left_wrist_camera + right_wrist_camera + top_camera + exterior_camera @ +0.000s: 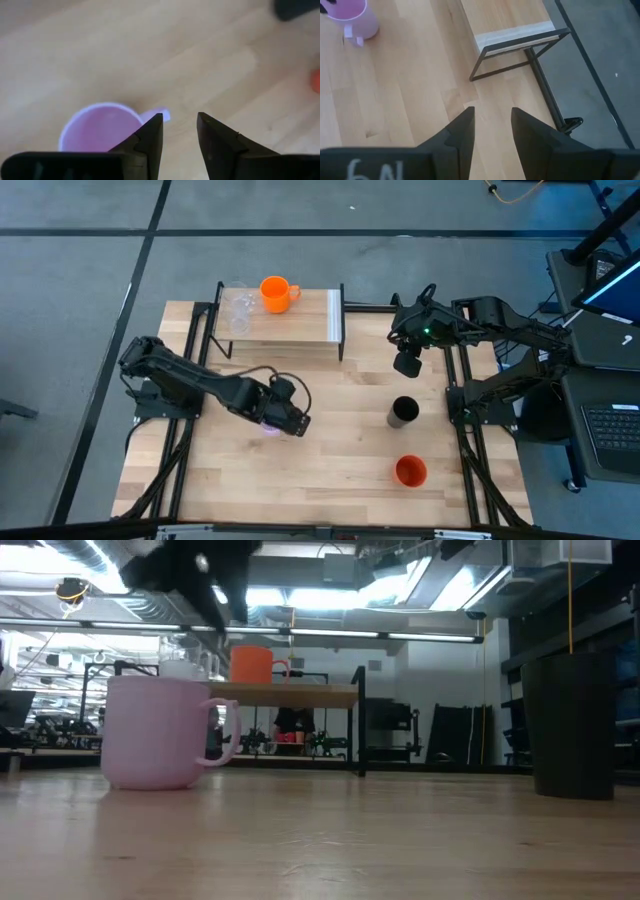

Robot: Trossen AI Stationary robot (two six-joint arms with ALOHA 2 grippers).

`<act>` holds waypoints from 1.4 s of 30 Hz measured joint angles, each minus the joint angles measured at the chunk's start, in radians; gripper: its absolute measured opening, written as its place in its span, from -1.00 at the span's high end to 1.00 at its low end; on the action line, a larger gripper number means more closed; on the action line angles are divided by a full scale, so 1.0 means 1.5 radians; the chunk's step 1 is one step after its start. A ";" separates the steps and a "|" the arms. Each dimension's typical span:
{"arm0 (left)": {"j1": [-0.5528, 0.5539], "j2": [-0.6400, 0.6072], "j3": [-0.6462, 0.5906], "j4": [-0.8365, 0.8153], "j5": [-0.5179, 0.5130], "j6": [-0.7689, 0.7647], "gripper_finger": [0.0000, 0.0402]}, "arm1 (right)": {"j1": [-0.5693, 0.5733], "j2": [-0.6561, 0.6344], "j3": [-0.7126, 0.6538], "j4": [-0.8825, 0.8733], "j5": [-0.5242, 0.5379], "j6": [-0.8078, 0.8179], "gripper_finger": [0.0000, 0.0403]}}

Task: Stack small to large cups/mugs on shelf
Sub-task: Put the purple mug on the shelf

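Note:
The lilac mug (270,425) stands upright on the tabletop, left of centre; it also shows in the low view (160,730) and the left wrist view (97,127). My left gripper (179,132) is open and hovers above it (288,418), its fingers over the handle (162,115), clear of the mug. On the shelf (310,320) stand the orange mug (275,293) and two clear glasses (240,307). The black tumbler (403,411) and the red-orange cup (411,471) stand on the table at the right. My right gripper (406,364) is open and empty, right of the shelf.
The shelf's right half (512,22) is bare wood, and its black legs (535,60) stand on the tabletop. Open tabletop (340,450) lies between the lilac mug and the black tumbler. A laptop (605,330) sits beyond the table's right edge.

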State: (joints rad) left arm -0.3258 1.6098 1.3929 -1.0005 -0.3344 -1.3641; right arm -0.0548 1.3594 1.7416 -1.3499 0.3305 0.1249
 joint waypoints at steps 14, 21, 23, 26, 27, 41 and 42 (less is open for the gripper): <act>-0.032 -0.015 0.102 -0.137 0.043 0.219 0.29 | 0.000 0.000 0.000 0.000 0.000 0.000 0.36; -0.050 -0.014 0.102 -0.183 0.071 0.293 0.07 | 0.000 0.000 0.000 0.001 0.000 -0.001 0.36; -0.064 -0.014 0.102 -0.178 0.076 0.364 0.05 | 0.000 0.000 0.000 0.001 0.000 -0.001 0.36; -0.081 -0.014 0.092 -0.184 0.077 0.463 0.05 | 0.000 0.000 0.000 0.001 0.000 0.001 0.36; -0.084 -0.014 0.083 -0.185 0.076 0.492 0.05 | 0.000 0.000 0.000 0.001 0.000 0.006 0.36; -0.083 -0.013 -0.068 -0.055 0.076 0.515 0.04 | 0.000 0.000 0.000 -0.011 -0.001 0.017 0.36; -0.082 -0.013 -0.078 -0.050 0.076 0.515 0.04 | 0.000 0.000 0.000 -0.011 -0.001 0.017 0.36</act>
State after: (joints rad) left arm -0.4485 1.5898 1.2766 -1.0757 -0.2199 -0.5916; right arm -0.0551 1.3594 1.7416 -1.3663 0.3298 0.1505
